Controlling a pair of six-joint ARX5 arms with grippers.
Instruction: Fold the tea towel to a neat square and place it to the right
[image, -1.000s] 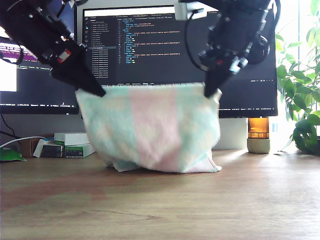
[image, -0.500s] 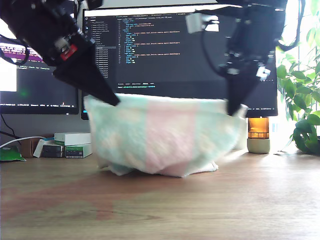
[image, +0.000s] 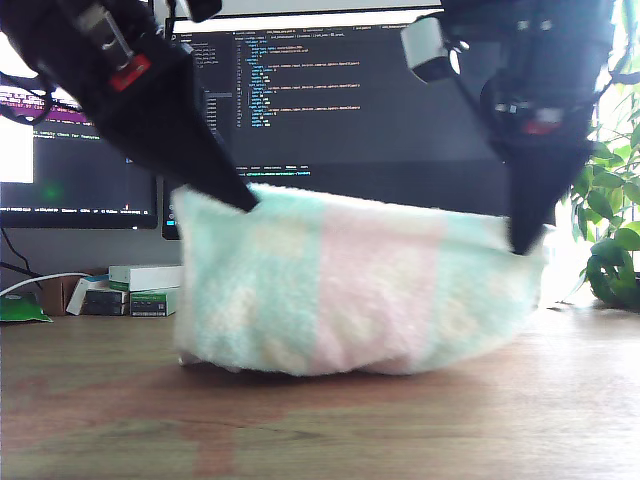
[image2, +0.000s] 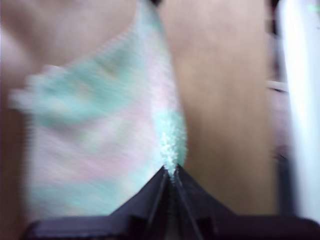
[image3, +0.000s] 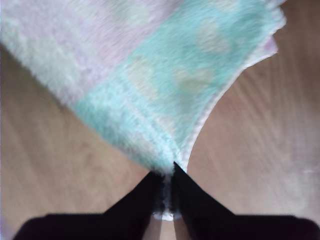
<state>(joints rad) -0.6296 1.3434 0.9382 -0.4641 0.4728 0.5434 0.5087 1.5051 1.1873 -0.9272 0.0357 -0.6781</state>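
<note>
**Two grippers clamped on the towel, one per top corner**

Wooden table (image: 400, 430) fills the 6 o'clock half of the exterior view. Behind it, a big monitor (image: 350, 100) with code on screen at 12 o'clock, and a second monitor (image: 60, 170) at 9 o'clock.

The tea towel (image: 350, 290) sits dead centre in the exterior view. It is stretched wide between the two arms, with a pink band in the middle and mint on either side. The top edge slopes down toward 3 o'clock. The bottom edge rests on the table.

One arm (image: 140, 100) comes in from 10 o'clock, tip on the towel's top corner there. Other arm (image: 540, 110) drops from 1 o'clock onto the opposite top corner. Can't tell from the wrist views which arm is first or second.

Plant (image: 610, 200) at 3 o'clock. Small boxes (image: 145, 290) at 9 o'clock, under the second monitor.

My first gripper (image2: 170, 172): jaws pressed together on the towel edge, cloth hanging away over the table; view is blurred.

My second gripper (image3: 167, 175): jaws pinched tight on a mint corner with pale edging.
</note>
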